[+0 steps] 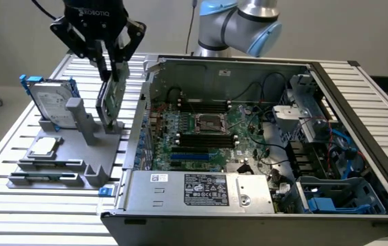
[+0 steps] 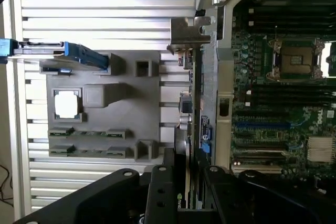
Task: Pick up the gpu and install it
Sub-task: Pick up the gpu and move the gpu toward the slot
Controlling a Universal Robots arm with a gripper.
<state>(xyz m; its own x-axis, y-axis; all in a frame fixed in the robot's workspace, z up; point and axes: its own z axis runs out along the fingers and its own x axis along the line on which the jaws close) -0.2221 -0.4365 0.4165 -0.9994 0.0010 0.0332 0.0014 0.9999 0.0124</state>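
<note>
The gpu [image 1: 110,102] hangs on edge from my gripper, lifted off the grey holder block [image 1: 64,154], its green board facing the open computer case [image 1: 358,128]. My gripper [image 1: 110,72] comes down from above, one finger on each face of the card's top edge, shut on it. The card's lower edge has left the block. In the wrist view the gpu [image 2: 195,103] shows edge-on with its silver bracket [image 2: 189,30] at the far end, and my gripper [image 2: 189,195] has its black fingers [image 2: 160,192] either side of it. The motherboard [image 1: 208,133] lies in the case, its blue slots [image 1: 194,156] bare.
The block holds a silver hard drive in a blue frame [image 1: 50,100] and a square processor chip [image 1: 44,147]. The case's metal side wall [image 1: 139,118] rises close beside the card. A silver power supply [image 1: 201,189] is at the case front. Everything rests on a slatted metal table [image 1: 16,205].
</note>
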